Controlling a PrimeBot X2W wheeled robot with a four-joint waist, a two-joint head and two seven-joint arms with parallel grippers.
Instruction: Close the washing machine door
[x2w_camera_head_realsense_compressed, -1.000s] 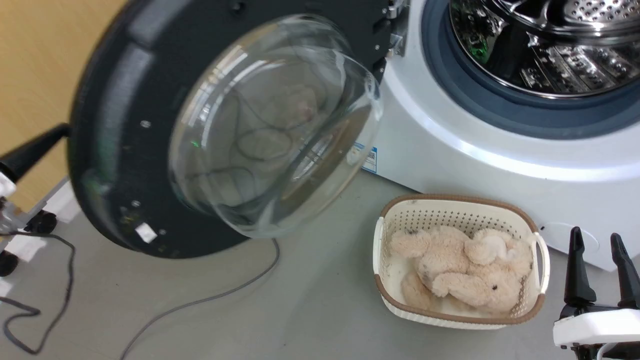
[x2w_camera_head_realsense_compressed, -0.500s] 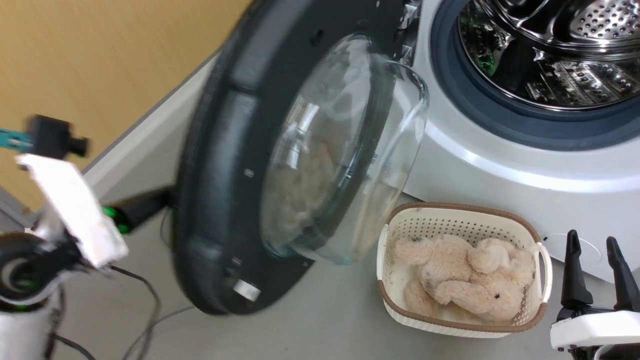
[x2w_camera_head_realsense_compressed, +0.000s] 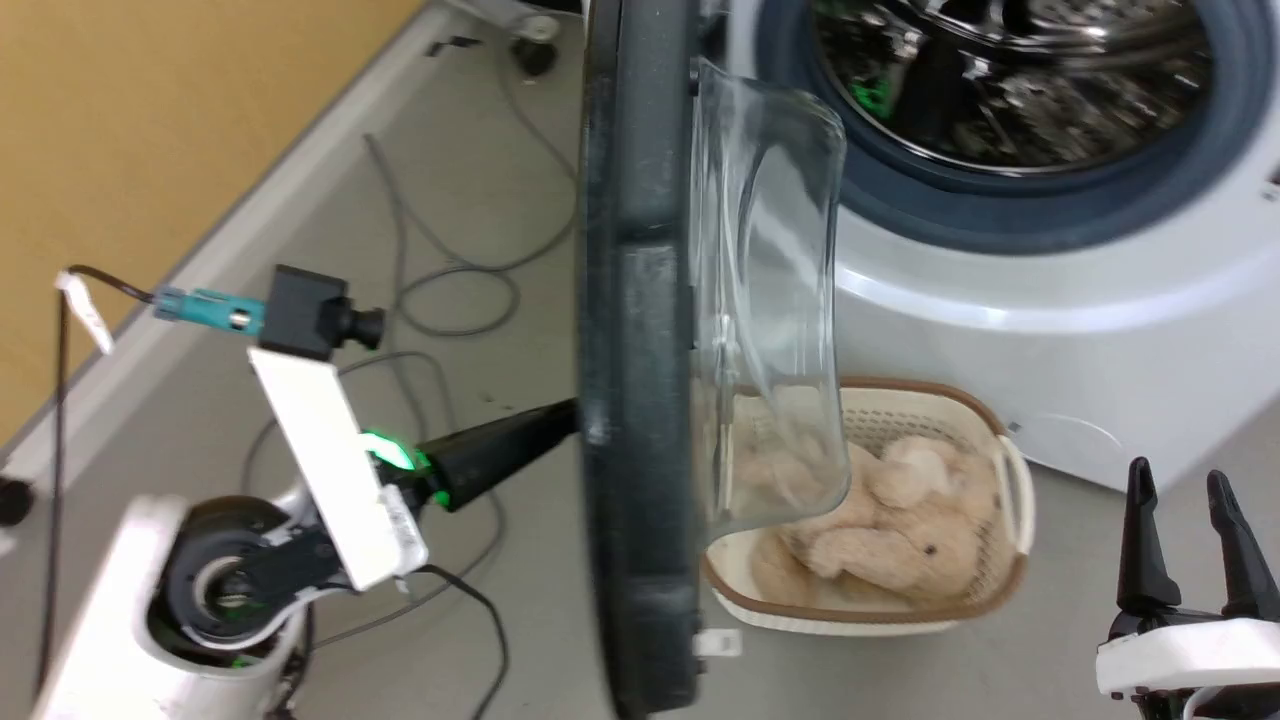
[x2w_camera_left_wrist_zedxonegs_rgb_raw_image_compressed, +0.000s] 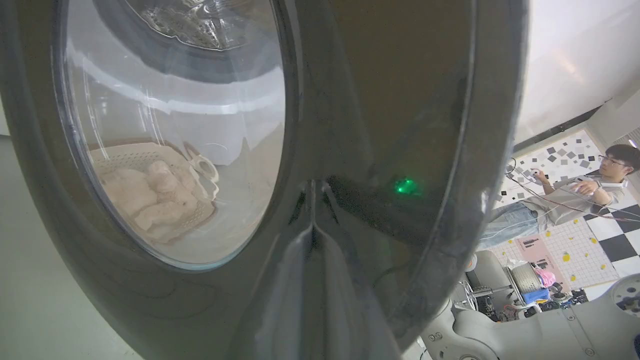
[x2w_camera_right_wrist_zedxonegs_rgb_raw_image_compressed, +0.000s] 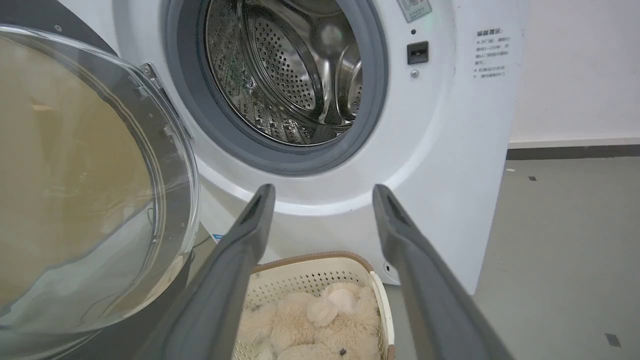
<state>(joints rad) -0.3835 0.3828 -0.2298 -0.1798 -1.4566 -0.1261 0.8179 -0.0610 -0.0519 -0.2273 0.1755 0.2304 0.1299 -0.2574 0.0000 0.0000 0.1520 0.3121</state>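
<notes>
Writing first. The washing machine (x2w_camera_right_wrist_zedxonegs_rgb_raw_image_compressed: 450, 150) carries a short block of dark small print (x2w_camera_right_wrist_zedxonegs_rgb_raw_image_compressed: 490, 50) on its white front, right of the opening; it is too small for me to read. A green-and-white label (x2w_camera_right_wrist_zedxonegs_rgb_raw_image_compressed: 414, 7) above it is cut by the frame edge and is illegible. A corner of a blue-white sticker (x2w_camera_right_wrist_zedxonegs_rgb_raw_image_compressed: 217, 237) shows low on the left.

Materials. The washing machine door (x2w_camera_head_realsense_compressed: 640, 350) is a thick round rim, glossy black on its outer face. A clear glass bowl (x2w_camera_head_realsense_compressed: 780, 300) bulges from it toward the machine. It stands half open, edge-on to my head camera, hinged left of the opening and well clear of the grey rubber gasket (x2w_camera_right_wrist_zedxonegs_rgb_raw_image_compressed: 370, 110). The drum (x2w_camera_right_wrist_zedxonegs_rgb_raw_image_compressed: 290, 75) is bright perforated steel.

My left gripper (x2w_camera_head_realsense_compressed: 565, 418) has its fingers pressed together into one dark wedge with nothing between them. The tips touch the door's outer face. In my left wrist view the gloss mirrors that gripper (x2w_camera_left_wrist_zedxonegs_rgb_raw_image_compressed: 312, 235).

My right gripper (x2w_camera_head_realsense_compressed: 1178, 475) sits near right, fingers spread, empty, apart from everything.

The basket (x2w_camera_head_realsense_compressed: 930, 388) is cream perforated plastic with a brown rim. It sits on the grey floor (x2w_camera_head_realsense_compressed: 480, 130) just before the machine. In the head view the bowl overlaps its left end. A beige plush toy (x2w_camera_head_realsense_compressed: 900, 520) lies inside. Grey cables (x2w_camera_head_realsense_compressed: 450, 290) loop on the floor left of the door.
</notes>
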